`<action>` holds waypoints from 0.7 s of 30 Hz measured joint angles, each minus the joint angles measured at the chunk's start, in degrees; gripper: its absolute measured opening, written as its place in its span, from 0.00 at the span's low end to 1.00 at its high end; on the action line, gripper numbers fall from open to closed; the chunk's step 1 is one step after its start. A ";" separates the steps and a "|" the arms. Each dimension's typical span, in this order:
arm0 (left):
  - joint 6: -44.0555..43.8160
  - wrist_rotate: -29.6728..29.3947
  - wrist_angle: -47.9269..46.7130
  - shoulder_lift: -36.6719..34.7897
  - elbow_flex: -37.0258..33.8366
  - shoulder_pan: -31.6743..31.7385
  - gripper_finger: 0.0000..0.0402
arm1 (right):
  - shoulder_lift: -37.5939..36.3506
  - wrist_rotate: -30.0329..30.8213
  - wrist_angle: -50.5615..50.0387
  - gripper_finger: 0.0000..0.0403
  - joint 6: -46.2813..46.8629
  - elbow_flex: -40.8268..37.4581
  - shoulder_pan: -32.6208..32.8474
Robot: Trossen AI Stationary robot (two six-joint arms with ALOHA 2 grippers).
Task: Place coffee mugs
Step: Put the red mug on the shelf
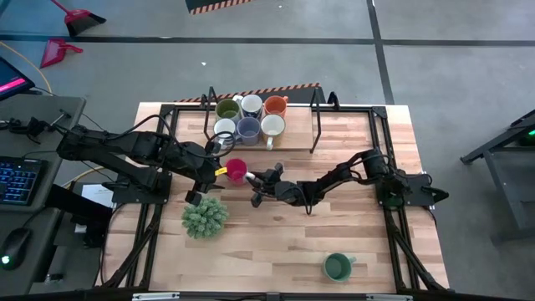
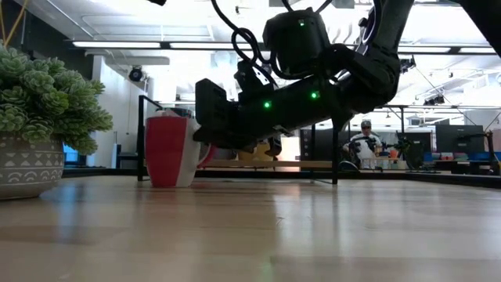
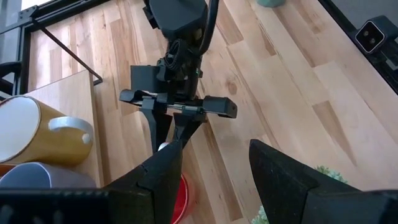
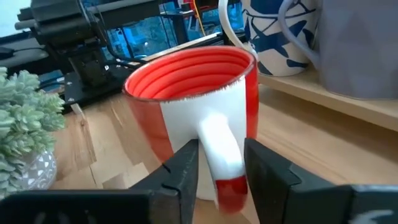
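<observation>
A red mug with a white panel and white handle stands upright on the table near its middle, also seen in the low view. My right gripper reaches in from the right and is part open around its handle. My left gripper is open and hangs just left of the mug; it does not touch it. Several mugs sit on the far shelf: olive green, white, orange, white, blue, cream. A dark green mug stands near the front edge. My right gripper has the red mug's white handle between its two parted fingers, one finger on each side. The fingers come in about level from the table's right side. The mug stays upright with its base on the table.
A bushy green plant in a patterned pot stands just in front of my left gripper. The raised wooden shelf with its black frame runs along the far edge. Bare wood lies between the plant and the dark green mug.
</observation>
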 joint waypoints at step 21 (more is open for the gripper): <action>0.57 -2.13 -0.74 0.00 0.02 0.02 0.44 | -22.78 -9.98 -23.83 0.30 -15.34 6.01 -0.60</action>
